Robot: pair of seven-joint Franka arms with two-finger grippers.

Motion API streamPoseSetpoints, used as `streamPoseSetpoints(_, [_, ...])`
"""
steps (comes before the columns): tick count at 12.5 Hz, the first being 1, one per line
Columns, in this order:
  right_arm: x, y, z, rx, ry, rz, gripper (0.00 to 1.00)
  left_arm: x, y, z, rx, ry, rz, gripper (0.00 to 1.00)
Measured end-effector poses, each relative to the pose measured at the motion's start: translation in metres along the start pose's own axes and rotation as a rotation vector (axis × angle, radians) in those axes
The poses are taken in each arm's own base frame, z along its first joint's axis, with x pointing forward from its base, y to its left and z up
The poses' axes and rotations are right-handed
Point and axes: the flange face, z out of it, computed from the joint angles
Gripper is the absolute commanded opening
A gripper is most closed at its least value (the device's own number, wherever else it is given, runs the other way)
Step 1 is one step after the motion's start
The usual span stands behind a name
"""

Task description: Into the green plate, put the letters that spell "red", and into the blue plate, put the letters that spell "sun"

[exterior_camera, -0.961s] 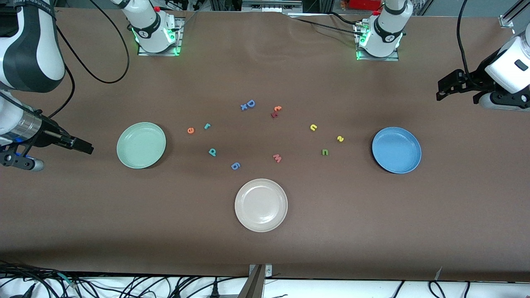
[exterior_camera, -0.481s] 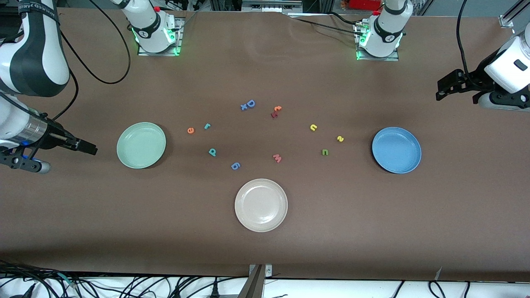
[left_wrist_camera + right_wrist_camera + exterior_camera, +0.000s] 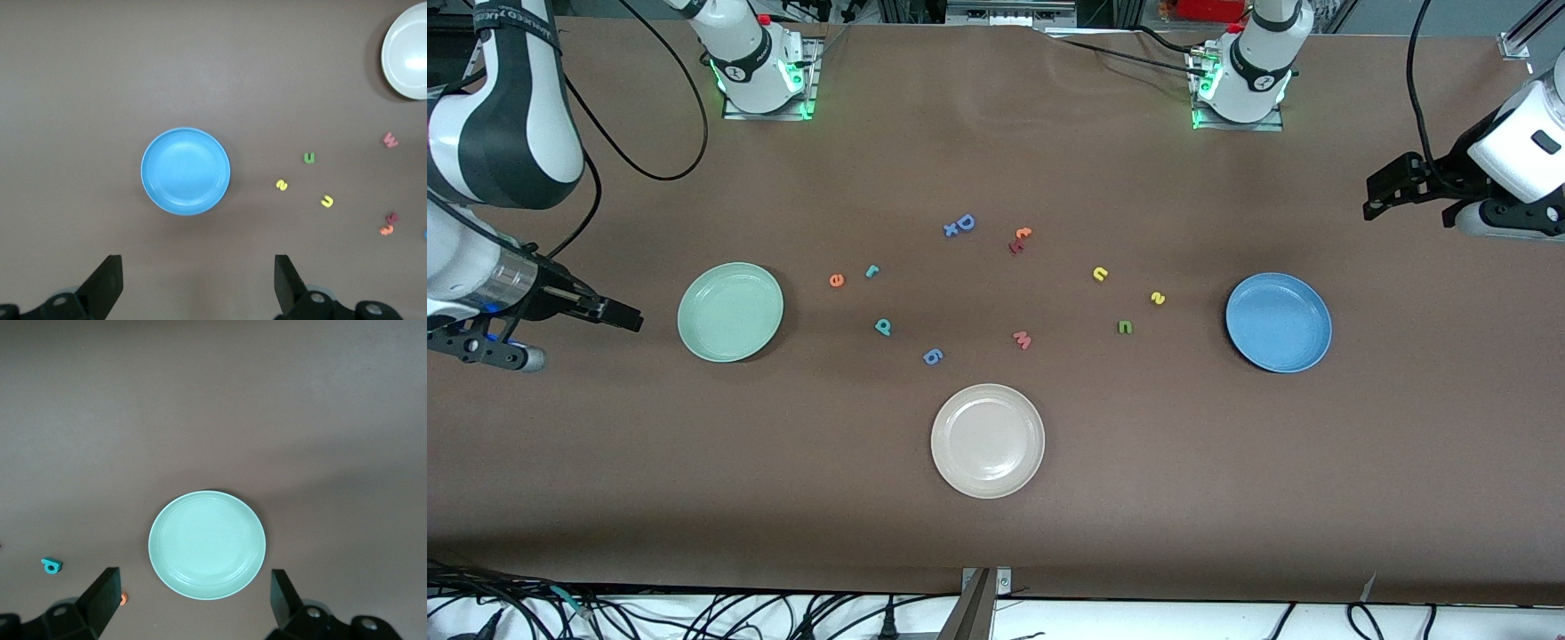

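The green plate [image 3: 730, 311] lies toward the right arm's end of the table, the blue plate [image 3: 1279, 322] toward the left arm's end. Between them lie the orange "e" [image 3: 836, 280], teal "r" [image 3: 871, 271] and teal "d" [image 3: 883, 327], then the yellow "u" [image 3: 1100, 274], yellow "s" [image 3: 1158, 298] and green "n" [image 3: 1125, 327]. My right gripper [image 3: 623, 316] hangs open beside the green plate [image 3: 207, 545], holding nothing. My left gripper [image 3: 1383, 191] is open and empty near the blue plate [image 3: 185, 171].
A cream-white plate [image 3: 987, 440] sits nearer the front camera than the letters. Other letters lie among them: a blue "D" [image 3: 960, 225], a red and orange pair [image 3: 1019, 239], a pink "w" [image 3: 1022, 339] and a blue "6" [image 3: 933, 356].
The right arm has carried its open gripper a little closer to the green plate. The left arm has barely moved. Letters and plates lie where they were.
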Motion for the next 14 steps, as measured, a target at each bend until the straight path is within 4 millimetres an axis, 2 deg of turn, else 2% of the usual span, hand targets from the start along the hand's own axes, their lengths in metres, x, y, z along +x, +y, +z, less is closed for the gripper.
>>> streamPoseSetpoints(3, [-0.001,-0.003,0.001,0.000,-0.002,-0.005,0.99,0.005,-0.004,0.004,-0.001,0.003,-0.006,1.00])
streamPoseSetpoints(7, [-0.004,-0.010,0.002,0.000,-0.014,-0.018,0.99,0.001,-0.003,-0.016,-0.001,0.023,-0.004,1.00])
streamPoseSetpoints(8, [-0.004,-0.010,0.003,0.000,-0.016,-0.018,0.99,0.001,-0.002,-0.016,-0.001,0.020,-0.001,1.00])
streamPoseSetpoints(9, [-0.005,-0.010,0.003,0.001,-0.018,-0.019,0.99,0.003,-0.001,-0.012,-0.001,0.009,0.001,1.00])
streamPoseSetpoints(12, [-0.006,-0.013,0.004,0.001,-0.021,-0.022,0.99,0.018,0.003,0.017,-0.004,-0.043,0.012,1.00])
streamPoseSetpoints(14, [-0.007,-0.016,0.005,0.001,-0.027,-0.027,0.99,0.028,0.018,0.041,-0.007,-0.086,0.047,1.00])
